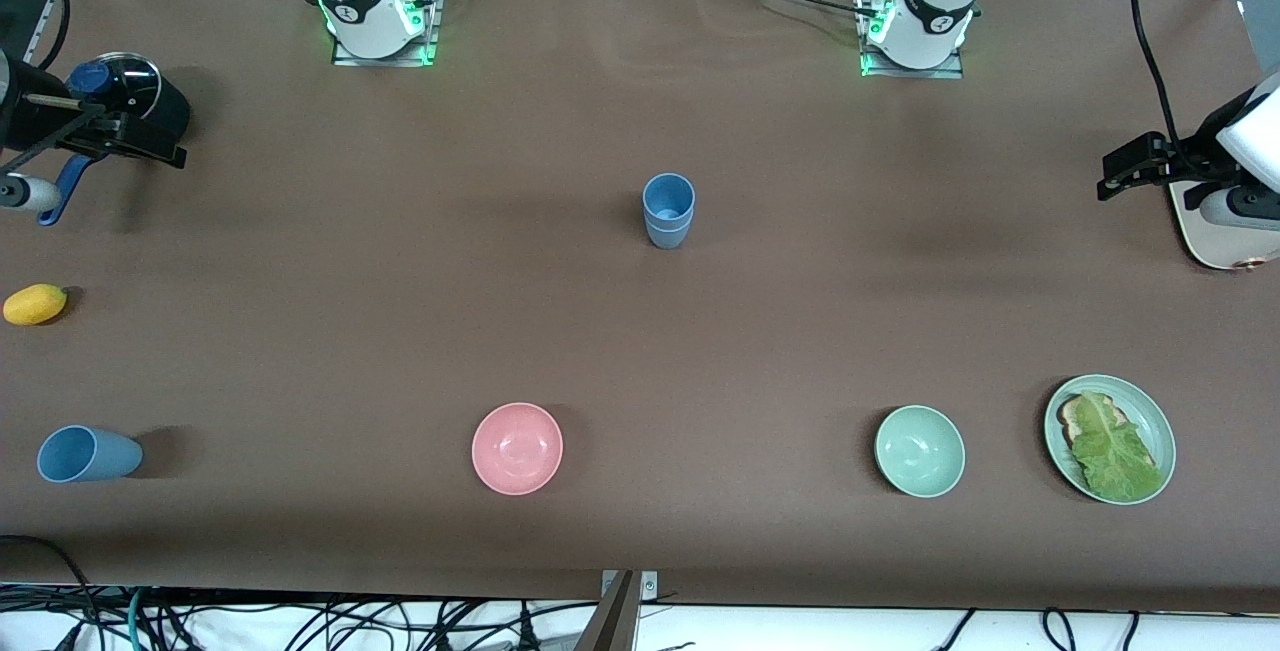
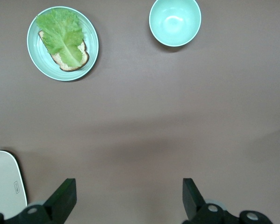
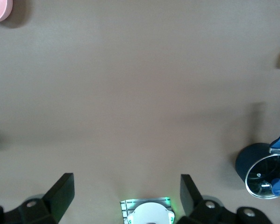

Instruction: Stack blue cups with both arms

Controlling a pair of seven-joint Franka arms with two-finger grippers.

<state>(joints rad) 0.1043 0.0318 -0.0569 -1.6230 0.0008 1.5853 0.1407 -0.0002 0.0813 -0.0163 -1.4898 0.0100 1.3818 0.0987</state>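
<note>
Two blue cups [image 1: 668,210] sit stacked mid-frame; another blue cup [image 1: 88,453] lies tipped at lower left. They look light and smooth; grab the rim. Left gripper [image 2: 125,198] and right gripper [image 3: 125,196] fingers are spread, empty.

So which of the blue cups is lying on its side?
The lone blue cup toward the right arm's end of the table, near the front edge, lies tipped over. The stacked blue cups at the table's middle stand upright.

Brown-covered table [image 1: 640,331], tangled cables [image 1: 300,626] along its camera-side edge.
</note>
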